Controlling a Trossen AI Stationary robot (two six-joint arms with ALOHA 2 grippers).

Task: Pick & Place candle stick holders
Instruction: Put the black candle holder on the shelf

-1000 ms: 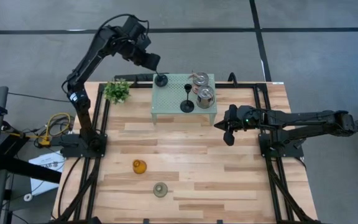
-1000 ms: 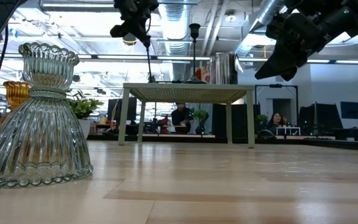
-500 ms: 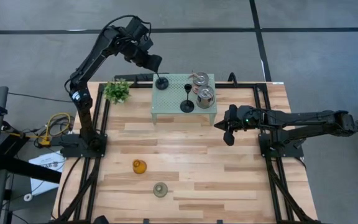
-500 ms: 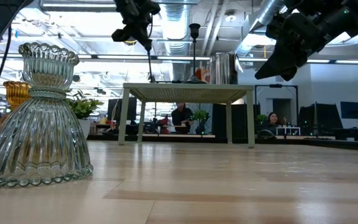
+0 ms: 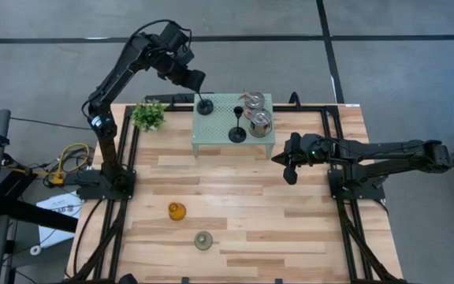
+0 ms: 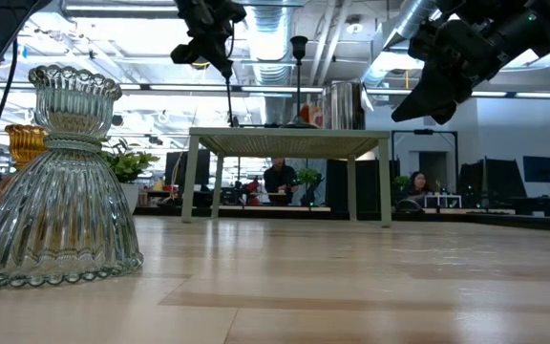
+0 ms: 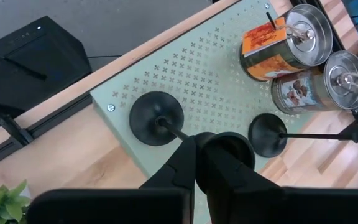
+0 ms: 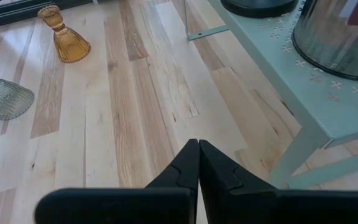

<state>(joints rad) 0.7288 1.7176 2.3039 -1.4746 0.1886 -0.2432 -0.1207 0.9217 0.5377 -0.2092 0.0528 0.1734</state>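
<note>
A slim black candle stick holder (image 5: 204,104) stands on the far left part of the pale green perforated stand (image 5: 211,138), with my left gripper (image 5: 197,84) shut on its upper end. A second black holder (image 5: 237,132) and two silvery jar-like holders (image 5: 252,100) (image 5: 259,122) also stand on the stand. An amber glass holder (image 5: 176,211) and a pale green glass holder (image 5: 203,241) stand on the wooden table near its front. My right gripper (image 5: 288,167) hangs shut above the table, right of the stand, touching nothing. My left gripper pinches the top end of the black holder's stem (image 7: 180,129) between its two fingers, just below the cup (image 7: 229,142). The fingers slant down at it from the table's far left. The holder stands upright, its round base (image 7: 156,118) on the stand.
A small green potted plant (image 5: 148,115) stands left of the stand. In the low view the pale green glass holder (image 6: 55,182) stands close to the camera, with the amber one (image 6: 25,143) behind it. Bare wood lies between the stand and these two.
</note>
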